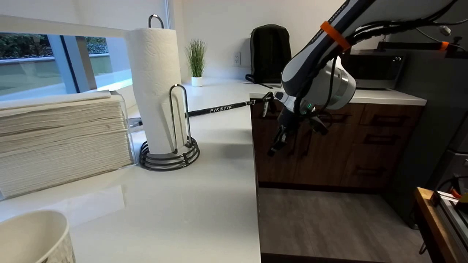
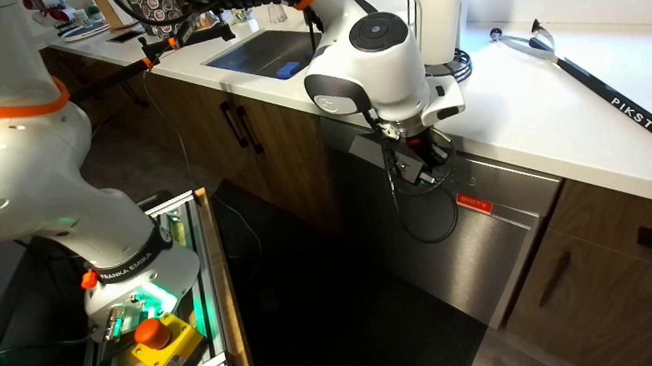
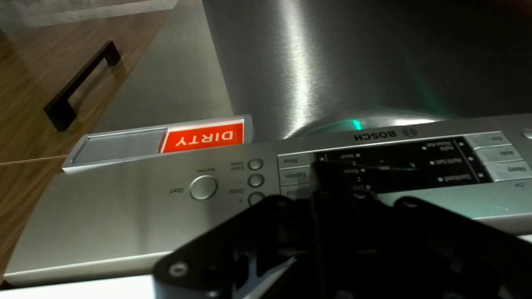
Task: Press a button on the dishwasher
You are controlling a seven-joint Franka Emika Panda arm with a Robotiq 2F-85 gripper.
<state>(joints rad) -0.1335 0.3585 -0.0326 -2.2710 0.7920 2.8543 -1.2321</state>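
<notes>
The dishwasher is a stainless-steel Bosch under the counter. Its front (image 2: pixel 472 264) shows in an exterior view, and its control strip (image 3: pixel 124 224) fills the wrist view upside down. On it are a round Start button (image 3: pixel 203 187), small round buttons (image 3: pixel 255 180), flat Rinse and Express buttons (image 3: pixel 294 176) and a black display (image 3: pixel 399 162). My gripper (image 3: pixel 328 166) is shut and empty, its dark fingertips over the display's edge beside the Rinse and Express buttons. I cannot tell whether they touch. The gripper (image 1: pixel 273 150) also shows in an exterior view, where the dishwasher front is hidden.
A red DIRTY sign (image 3: pixel 203 137) sits on the dishwasher front. The white counter edge (image 2: pixel 510 154) overhangs the front. A black cabinet handle (image 3: pixel 81 83) lies to one side. A Pikstik grabber (image 1: pixel 221 108) and a paper towel roll (image 1: pixel 157 91) are on the counter.
</notes>
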